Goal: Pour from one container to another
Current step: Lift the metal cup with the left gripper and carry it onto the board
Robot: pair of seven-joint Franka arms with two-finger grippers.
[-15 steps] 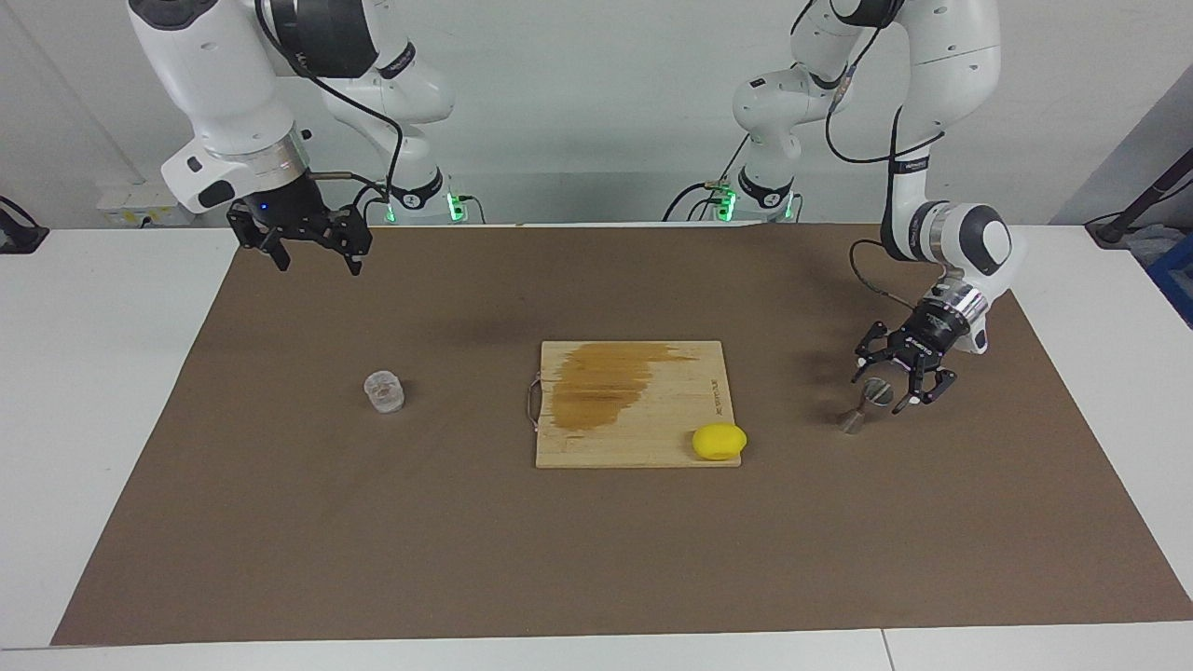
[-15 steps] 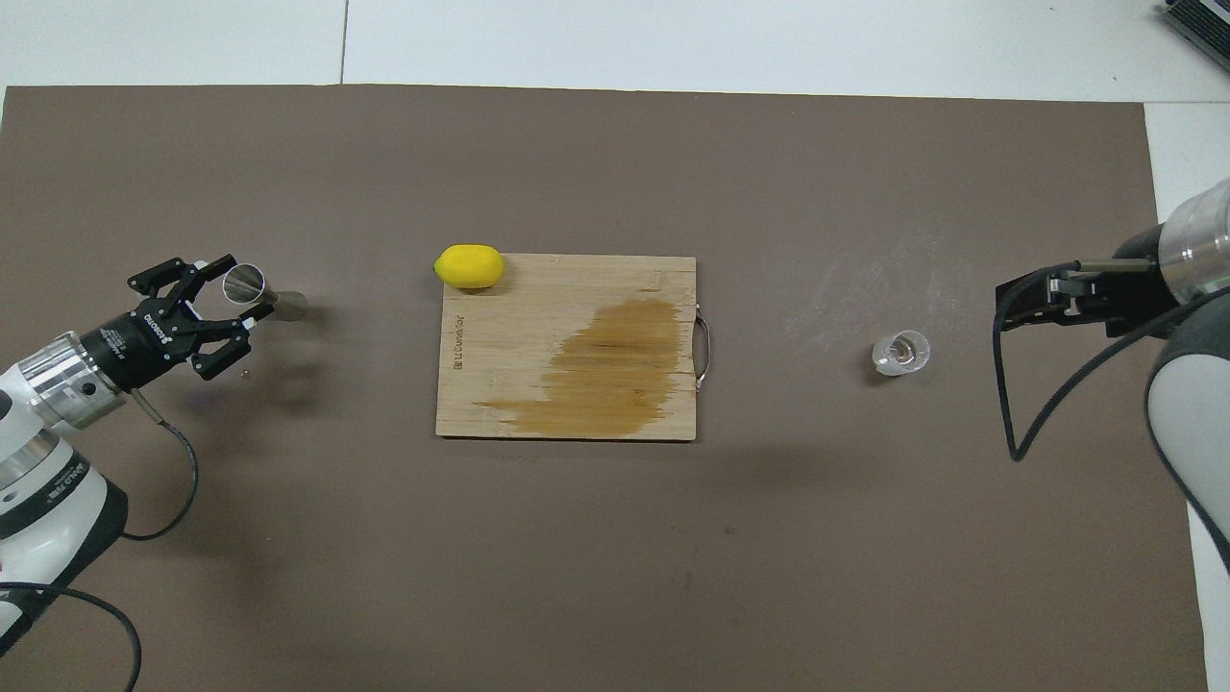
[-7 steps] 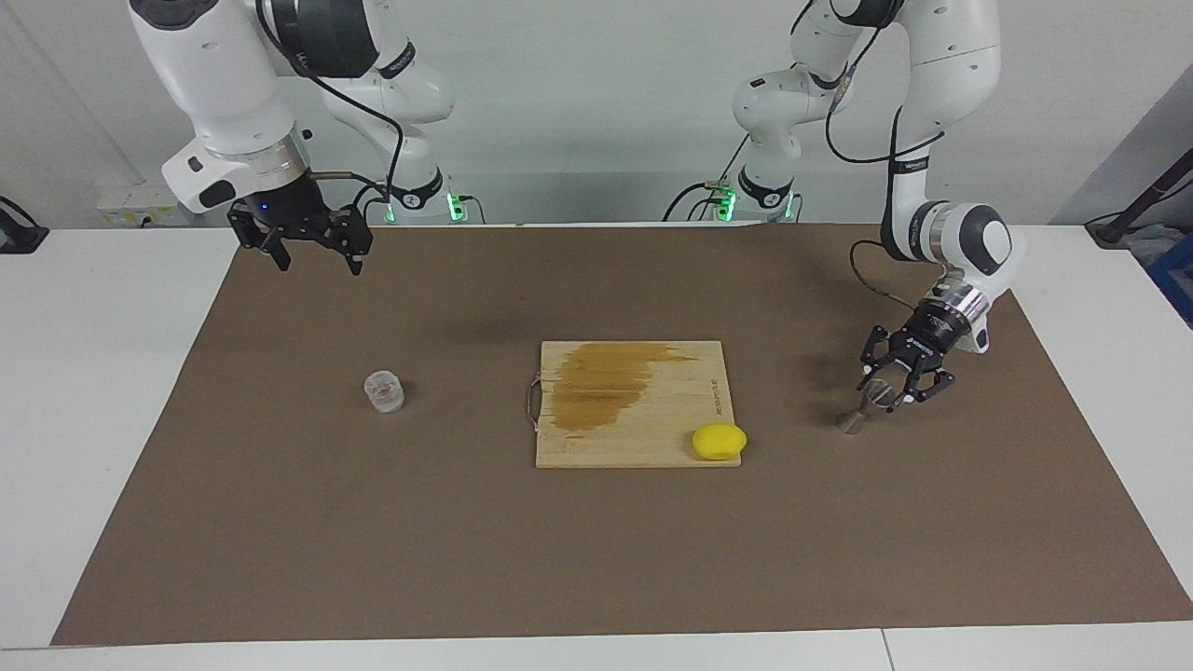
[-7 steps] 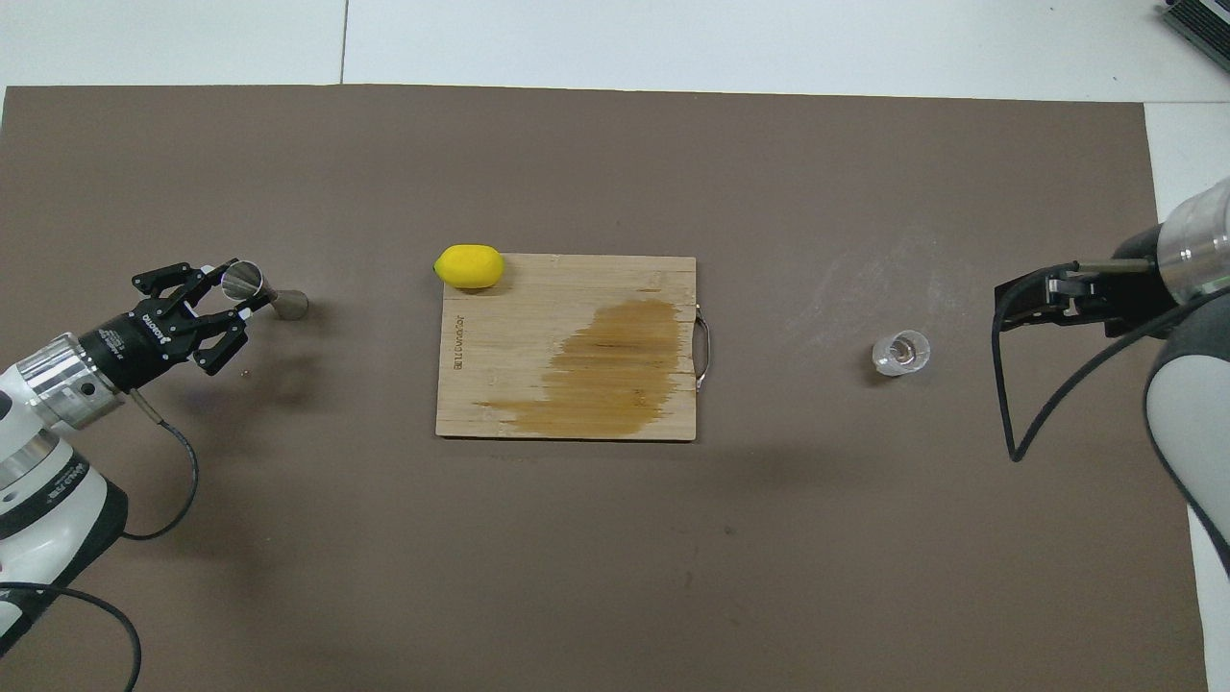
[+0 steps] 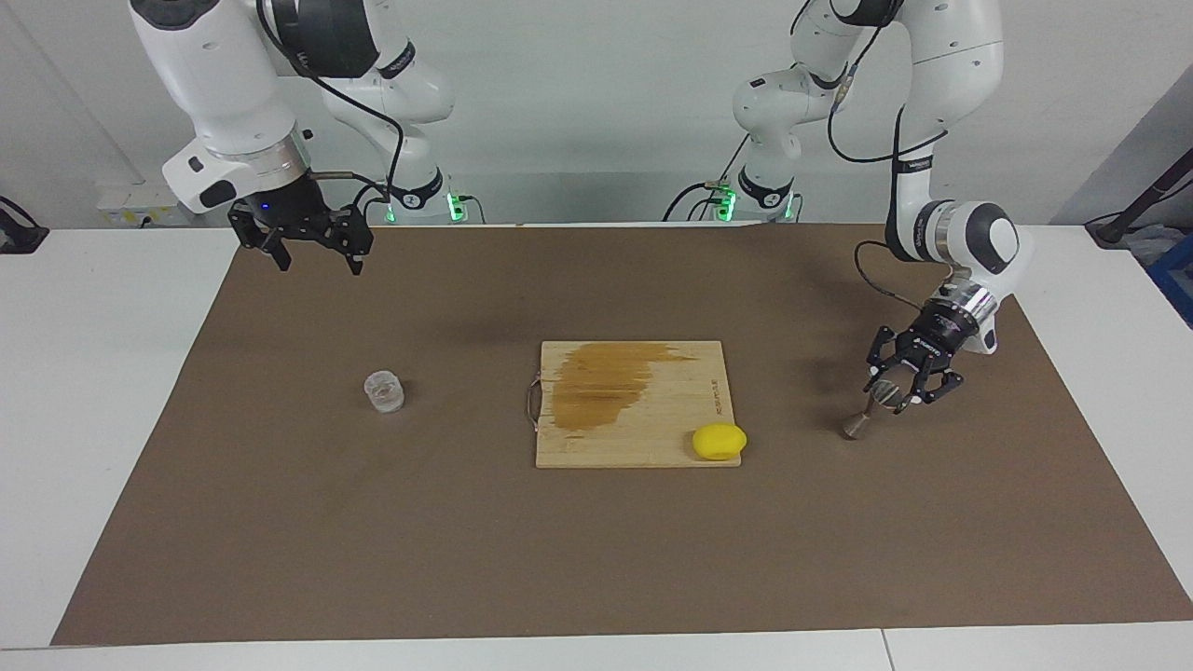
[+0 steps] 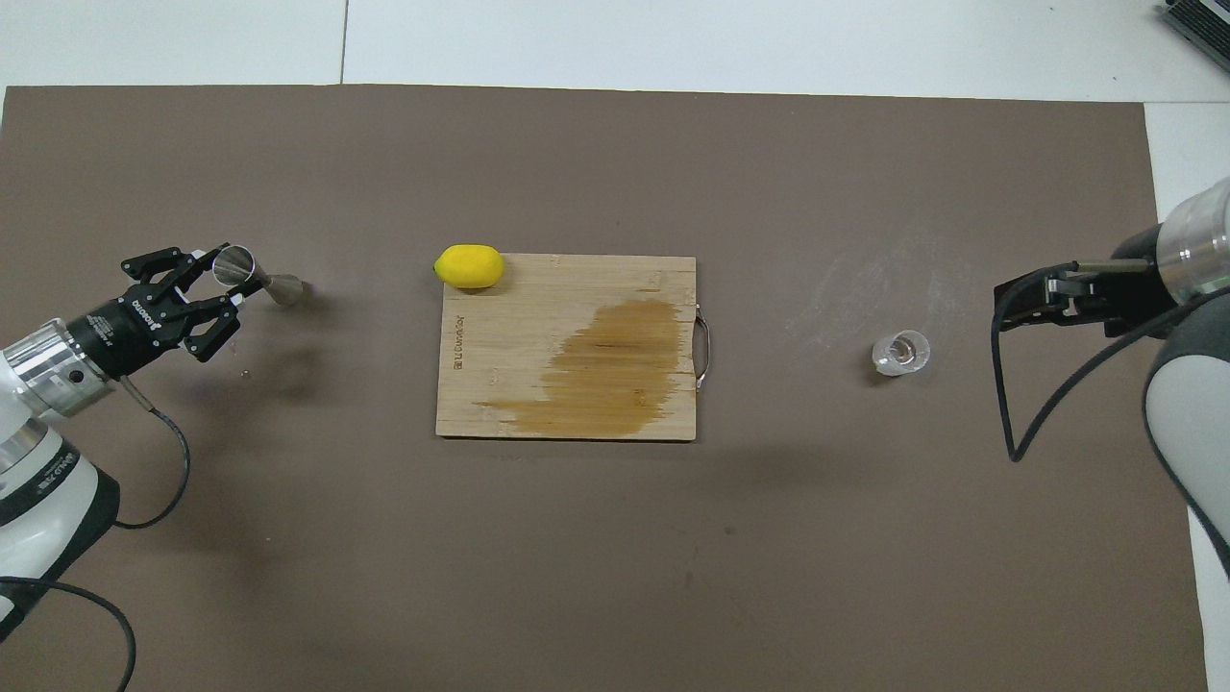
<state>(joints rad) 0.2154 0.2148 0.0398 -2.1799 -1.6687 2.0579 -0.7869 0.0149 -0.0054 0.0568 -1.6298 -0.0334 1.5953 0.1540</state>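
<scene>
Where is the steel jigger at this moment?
The jigger is at the left arm's end of the brown mat, beside the cutting board and lemon; the left gripper is shut on its upper cone, tilting it.

My arms are glossy white shells with dark grey bands at the joints, and green lights glow at both bases. Each wrist ends in a ribbed silver collar just above its pincer. My left pincer (image 5: 899,395) is black linkwork with small white lettering and pale fingertips; my right pincer (image 5: 312,250) is black too, a silver collar above it. Thin black cables loop along both forearms.
</scene>
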